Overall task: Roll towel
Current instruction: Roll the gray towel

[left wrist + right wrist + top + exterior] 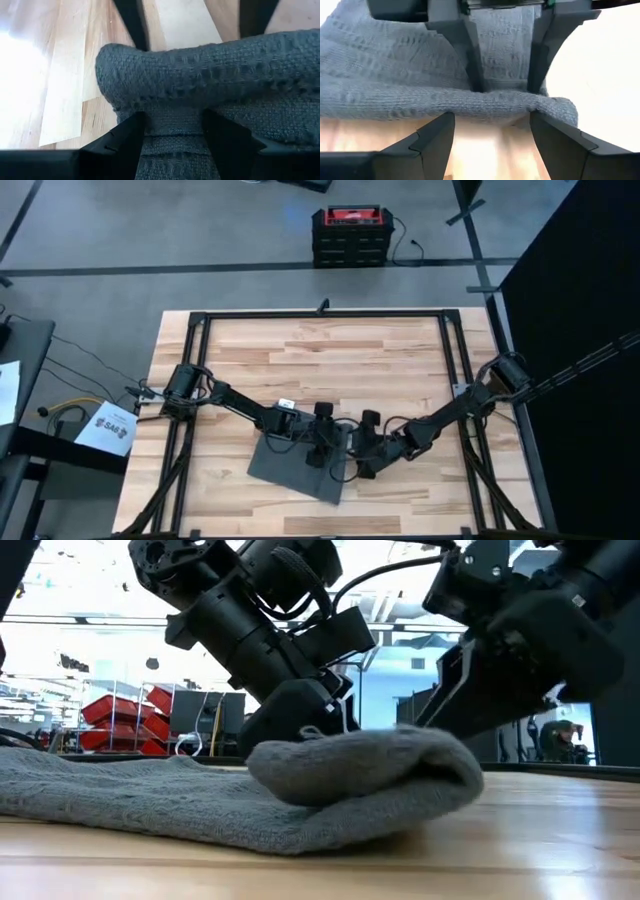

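Table: a light wooden plank top [400, 360] is seen, framed by a dark metal rail along its edges.
Towel: the dark grey towel [300, 465] is laid on the near-middle part of the table; one edge is turned over into a thick roll [370, 775], while the rest is spread flat on the wood.
Left gripper: the left gripper [172, 135] is held at the roll from the flat side of the cloth; its fingers are set apart with a band of towel between them, the rolled fold lying just beyond the tips.
Right gripper: the right gripper [492, 127] is placed opposite, on the bare-wood side of the roll; its fingers are spread, with the tips at the fold's edge and wood seen between them.
Arms: both are reached inward from the table's side edges and met near its middle, close above the cloth.
Floor: grey flooring is seen around the table, with a red and black case [350, 235] standing beyond the far edge and a sheet of paper [108, 428] lying off the left side.
Room: bright windows, shelving and red bins [120, 720] are seen across the table in the low view.
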Robot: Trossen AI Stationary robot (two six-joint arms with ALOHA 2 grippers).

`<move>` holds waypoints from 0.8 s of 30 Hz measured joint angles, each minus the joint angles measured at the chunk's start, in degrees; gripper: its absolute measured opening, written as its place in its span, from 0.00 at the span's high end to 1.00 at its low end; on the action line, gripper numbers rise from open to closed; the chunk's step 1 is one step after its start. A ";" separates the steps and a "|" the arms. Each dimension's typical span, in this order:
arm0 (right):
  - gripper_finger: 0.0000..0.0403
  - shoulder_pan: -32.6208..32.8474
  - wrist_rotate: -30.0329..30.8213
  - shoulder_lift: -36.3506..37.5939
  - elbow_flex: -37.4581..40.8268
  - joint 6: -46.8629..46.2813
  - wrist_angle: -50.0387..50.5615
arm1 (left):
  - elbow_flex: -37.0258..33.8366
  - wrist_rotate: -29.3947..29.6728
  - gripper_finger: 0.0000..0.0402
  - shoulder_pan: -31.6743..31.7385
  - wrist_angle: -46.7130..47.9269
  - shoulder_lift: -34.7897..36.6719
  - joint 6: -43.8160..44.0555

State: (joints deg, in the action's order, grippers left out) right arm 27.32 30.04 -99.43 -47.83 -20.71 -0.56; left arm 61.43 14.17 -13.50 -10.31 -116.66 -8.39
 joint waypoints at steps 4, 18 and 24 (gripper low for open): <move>0.38 -0.16 0.07 0.51 -0.02 0.03 1.39 | -0.04 -0.03 0.52 0.00 0.19 0.46 -0.13; 0.38 2.24 -2.23 -2.97 4.03 -13.16 2.25 | -0.11 -0.04 0.52 0.00 0.03 0.78 0.03; 0.38 -1.64 -3.13 -6.39 4.35 -6.16 -7.17 | -0.14 -0.10 0.52 0.00 -0.19 0.78 0.55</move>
State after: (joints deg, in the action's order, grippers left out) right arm 25.68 26.91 -105.82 -43.48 -26.86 -7.73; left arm 61.28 14.07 -13.50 -10.50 -115.87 -7.84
